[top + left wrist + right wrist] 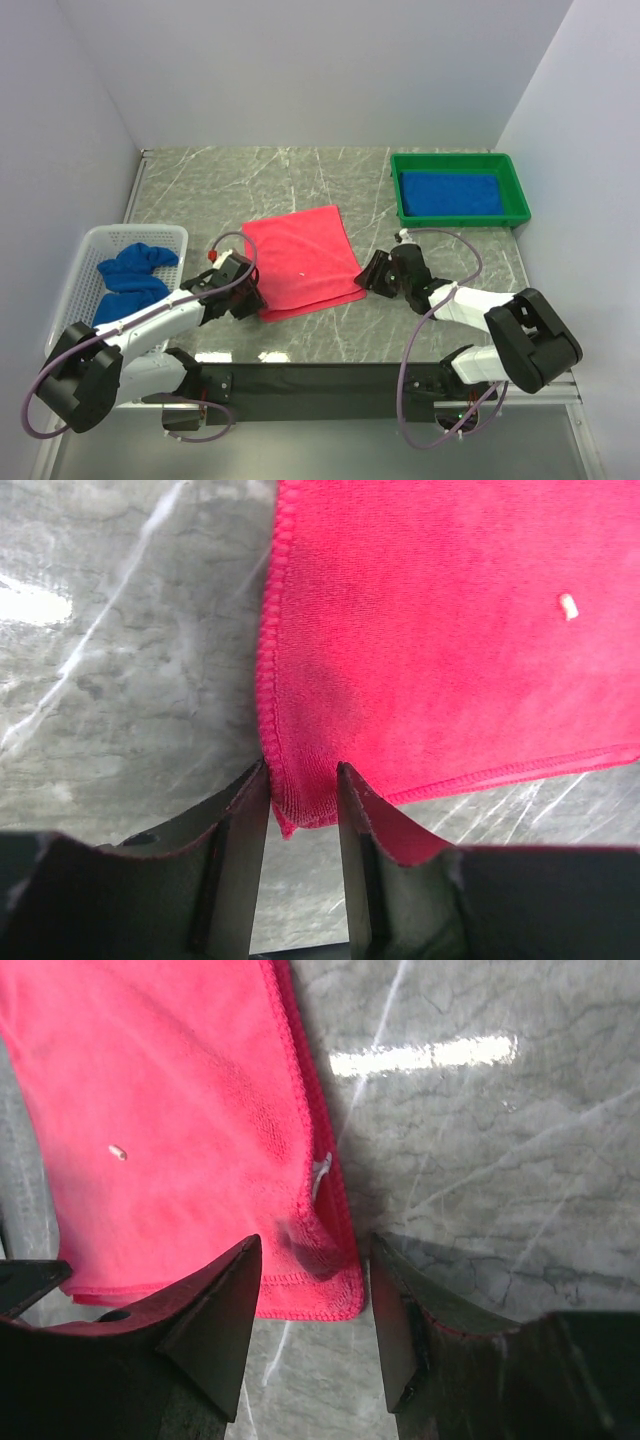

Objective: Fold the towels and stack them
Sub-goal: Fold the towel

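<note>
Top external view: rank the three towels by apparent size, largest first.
1. pink-red towel, folded over.
2 and 3. flat blue towel in the green tray and crumpled blue towel in the white basket look about alike; not ranked.

no readable text; the white tag [320, 1172] on the red towel [180, 1110] is illegible

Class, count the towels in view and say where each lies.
3. The pink-red towel lies mid-table; one blue towel lies in the green tray; a crumpled blue towel sits in the white basket. Others could hide beneath.
</note>
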Controlling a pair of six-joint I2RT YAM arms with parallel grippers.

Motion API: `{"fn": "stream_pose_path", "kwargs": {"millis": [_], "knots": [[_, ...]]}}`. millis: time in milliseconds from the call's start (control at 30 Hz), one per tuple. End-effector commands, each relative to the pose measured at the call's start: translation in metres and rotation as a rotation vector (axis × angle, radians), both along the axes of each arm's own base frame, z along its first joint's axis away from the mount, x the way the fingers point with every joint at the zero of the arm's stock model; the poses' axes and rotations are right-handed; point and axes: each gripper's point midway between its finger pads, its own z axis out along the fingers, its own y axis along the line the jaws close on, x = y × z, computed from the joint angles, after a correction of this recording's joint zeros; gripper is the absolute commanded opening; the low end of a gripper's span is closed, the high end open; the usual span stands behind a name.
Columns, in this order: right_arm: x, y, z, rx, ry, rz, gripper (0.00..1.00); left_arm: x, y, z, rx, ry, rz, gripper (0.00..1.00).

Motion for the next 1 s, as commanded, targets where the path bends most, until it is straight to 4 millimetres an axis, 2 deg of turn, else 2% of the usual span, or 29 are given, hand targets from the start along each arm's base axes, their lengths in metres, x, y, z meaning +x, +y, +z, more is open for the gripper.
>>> {"fn": "stream_pose_path", "kwargs": {"millis": [0,567,733,967], "knots": [[0.013,0.009,0.016,0.045,-0.056,0.012,0.54,0.010,-0.006,0.017,-0.008,-0.045,0.005,0.38],[0.014,0.018,0.039,0.084,-0.099,0.061,0.47,0.018,-0.010,0.030,0.000,-0.070,-0.009,0.38],[0.014,0.019,0.040,0.087,-0.099,0.063,0.37,0.016,-0.012,0.025,-0.008,-0.056,-0.017,0.37],[0.015,0.014,0.031,0.061,-0.089,0.044,0.25,0.013,-0.010,0.020,-0.004,-0.044,-0.010,0.17]]}}
